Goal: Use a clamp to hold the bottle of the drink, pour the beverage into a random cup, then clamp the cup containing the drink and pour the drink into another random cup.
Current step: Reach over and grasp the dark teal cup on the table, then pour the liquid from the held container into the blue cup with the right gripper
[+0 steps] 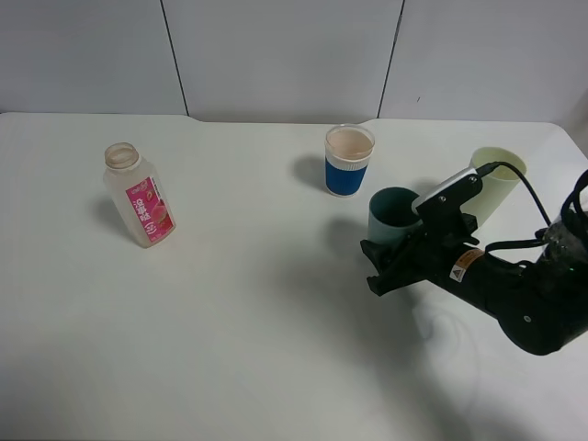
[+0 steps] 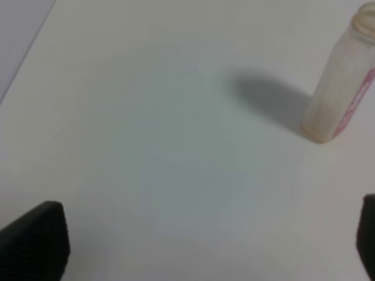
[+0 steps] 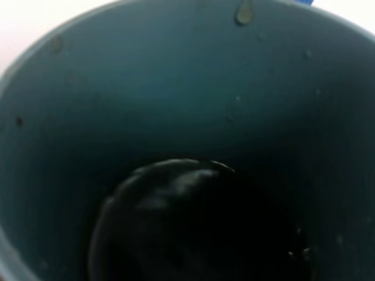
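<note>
Done: drink (image 3: 193, 222) in teal cup (image 1: 390, 213), centre right; bottle (image 1: 140, 196) upright at left.
Right gripper (image 1: 384, 266): pinching teal cup.
Left gripper (image 2: 205, 246): spread, holding nothing.
Remaining: pour into blue-banded cup (image 1: 349, 161), upper centre.

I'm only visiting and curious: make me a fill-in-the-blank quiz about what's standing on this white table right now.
The clear squarish plastic bottle with a pink label stands upright with no ____ on its neck.
The dark brown liquid lies at the ____ of the plain teal-green plastic tumbler.
The short cup with a white ribbed collar has a wide ____ band.
Missing words: cap; bottom; blue.
</note>
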Robot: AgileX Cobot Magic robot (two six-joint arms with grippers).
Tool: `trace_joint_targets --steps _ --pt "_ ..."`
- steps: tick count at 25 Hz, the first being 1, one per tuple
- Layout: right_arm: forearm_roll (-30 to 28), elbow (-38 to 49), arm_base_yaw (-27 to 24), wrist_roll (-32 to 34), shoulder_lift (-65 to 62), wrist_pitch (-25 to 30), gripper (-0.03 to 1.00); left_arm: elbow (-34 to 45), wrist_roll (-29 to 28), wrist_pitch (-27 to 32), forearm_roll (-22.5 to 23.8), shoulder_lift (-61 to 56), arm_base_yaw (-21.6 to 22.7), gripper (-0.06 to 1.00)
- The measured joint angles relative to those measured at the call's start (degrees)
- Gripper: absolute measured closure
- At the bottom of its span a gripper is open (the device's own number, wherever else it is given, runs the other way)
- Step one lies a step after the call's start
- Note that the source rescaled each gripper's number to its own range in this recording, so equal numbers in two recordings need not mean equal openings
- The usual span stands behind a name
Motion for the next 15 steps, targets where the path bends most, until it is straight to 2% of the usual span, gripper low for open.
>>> trace_joint_targets --steps 15 --pt "-0.37 0.00 0.95 2.03 -1.79 1.46 0.97 0.00 0.00 0.00 0.00 0.00 0.00 -0.06"
